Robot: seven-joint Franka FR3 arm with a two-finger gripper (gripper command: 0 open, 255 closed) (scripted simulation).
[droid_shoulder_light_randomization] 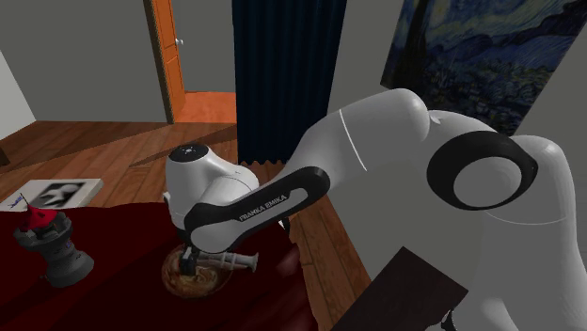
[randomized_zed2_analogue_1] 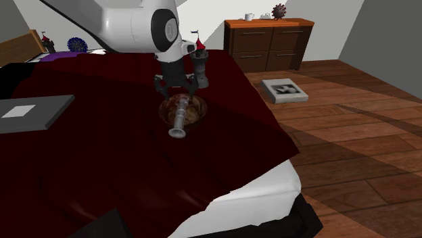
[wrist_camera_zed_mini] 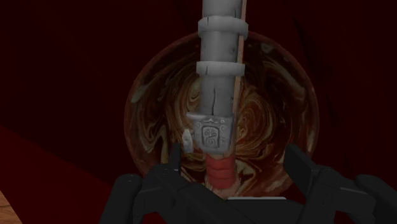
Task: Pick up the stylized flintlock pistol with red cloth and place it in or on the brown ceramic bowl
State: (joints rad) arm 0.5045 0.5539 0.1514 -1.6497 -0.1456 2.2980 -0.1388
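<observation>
The grey pistol point(wrist_camera_zed_mini: 219, 95) with its red-wrapped grip lies in the swirled brown bowl point(wrist_camera_zed_mini: 280, 127), well in from the dark red bedspread's point(randomized_zed2_analogue_1: 223, 155) edges, while the black gripper point(randomized_zed2_analogue_1: 176, 86) hovers above, fingers spread and empty, so placement looks done.

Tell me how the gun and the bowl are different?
The pistol is long, straight and grey with a red wrap; the bowl is round, brown and swirly. The pistol lies across the bowl, poking past its rim; the bowl sits flat on the dark red cover.
</observation>
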